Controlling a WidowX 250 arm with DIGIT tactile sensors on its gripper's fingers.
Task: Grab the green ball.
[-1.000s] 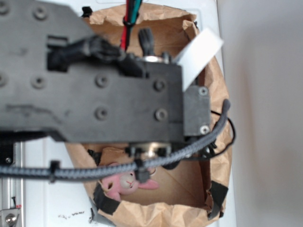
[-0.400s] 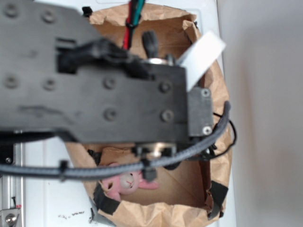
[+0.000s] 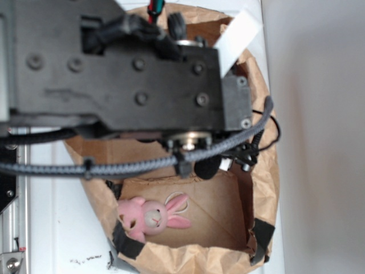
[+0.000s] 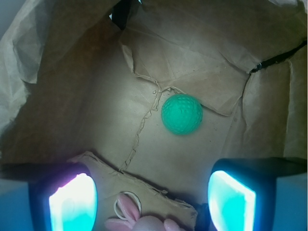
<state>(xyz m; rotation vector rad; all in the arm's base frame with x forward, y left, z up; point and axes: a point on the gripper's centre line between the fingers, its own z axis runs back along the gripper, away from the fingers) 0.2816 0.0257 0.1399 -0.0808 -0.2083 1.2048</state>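
**Hand spread wide above the green ball in the paper bag**

In the wrist view the green ball [image 4: 182, 114] lies on the creased floor of the brown paper bag [image 4: 62, 96], clear of the bag's walls. The hand [image 4: 151, 202] hangs above it with its two fingers [image 4: 72, 202] far apart, gripping nothing. The pink plush bunny [image 3: 149, 216] lies at the near left of the bag floor, apart from the ball. In the exterior view the black arm [image 3: 114, 68] hides the ball.
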